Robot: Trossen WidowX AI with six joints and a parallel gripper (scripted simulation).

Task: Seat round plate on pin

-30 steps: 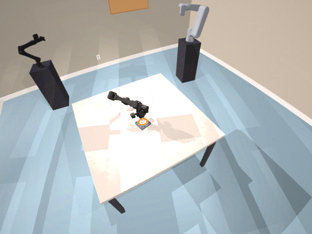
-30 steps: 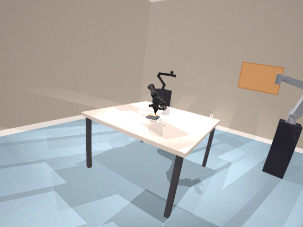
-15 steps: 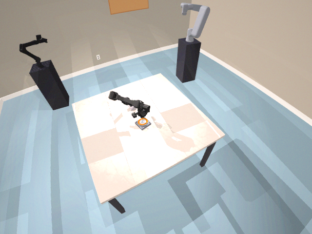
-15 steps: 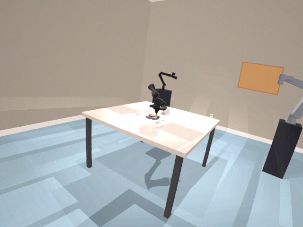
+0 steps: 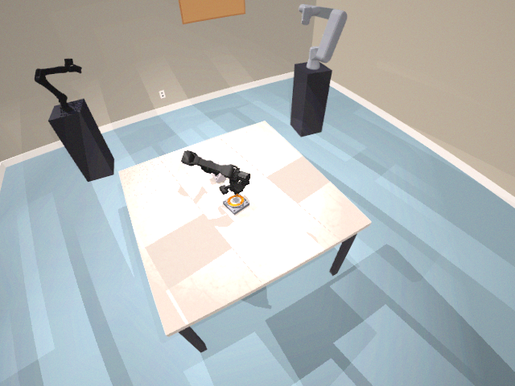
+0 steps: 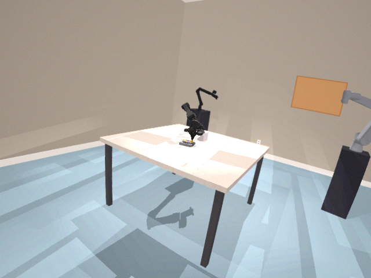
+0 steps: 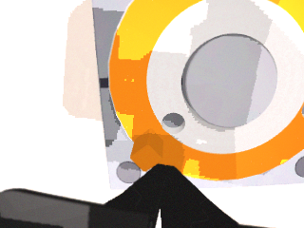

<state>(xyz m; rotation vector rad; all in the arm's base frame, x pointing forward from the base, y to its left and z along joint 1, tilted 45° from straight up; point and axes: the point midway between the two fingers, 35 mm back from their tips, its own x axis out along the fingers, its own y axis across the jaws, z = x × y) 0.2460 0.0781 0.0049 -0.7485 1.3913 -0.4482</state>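
Gripper fully closed, nothing held; tips meet just behind orange tab. Plate sits on post ahead of tips, above grey base. Likely rigid, light, slick; push tab sideways, don't pinch. Pale table, blue floor, beige walls.

The closed end effector presses against the plate's orange tab, with bare table all round the base.

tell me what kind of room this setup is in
Probably a bare robot test room or lab: one white table on a pale blue floor, plain beige walls, and two more robot arms on dark pedestals beside it. The gripper, shut, sits at the plate's orange tab.
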